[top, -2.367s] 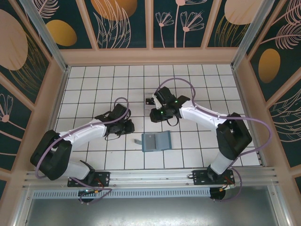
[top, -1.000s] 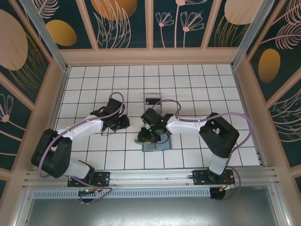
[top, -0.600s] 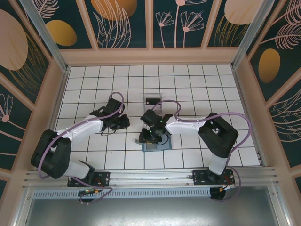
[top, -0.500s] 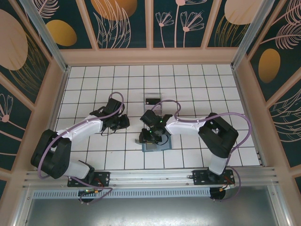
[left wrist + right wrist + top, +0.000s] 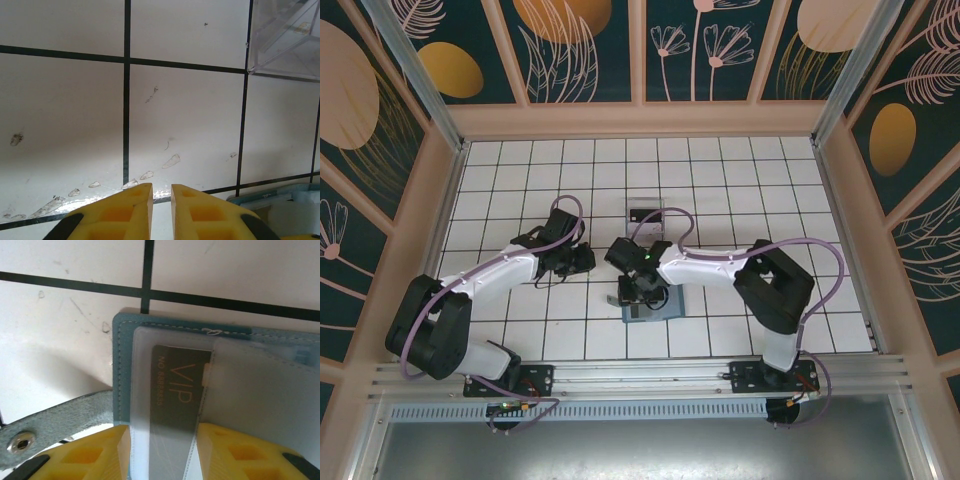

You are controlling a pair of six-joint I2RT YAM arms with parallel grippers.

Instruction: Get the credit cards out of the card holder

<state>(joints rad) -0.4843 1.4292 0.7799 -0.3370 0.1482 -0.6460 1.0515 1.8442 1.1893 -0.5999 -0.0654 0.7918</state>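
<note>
The card holder (image 5: 122, 365) lies open on the tiles, slate-blue, with its snap tab (image 5: 65, 415) out to the left. From its clear pocket (image 5: 260, 390) pokes a dark credit card (image 5: 175, 385) with gold "VIP" lettering. My right gripper (image 5: 162, 426) hangs over it, open, with one yellow finger on each side of the card's exposed end. From above, the right gripper (image 5: 638, 296) covers the left half of the card holder (image 5: 666, 304). My left gripper (image 5: 584, 260) rests to its left, with fingertips (image 5: 142, 192) all but shut and nothing between them.
A clear plastic box (image 5: 647, 213) stands behind the card holder with a dark card inside; its corner (image 5: 285, 35) also appears in the left wrist view. Wooden walls enclose the white tiled floor. Open tiles stretch to the right and far side.
The right arm came from the clear box down onto the card holder. Over the last second it shifted slightly left, and its jaws widened a little. The left arm stayed still.
</note>
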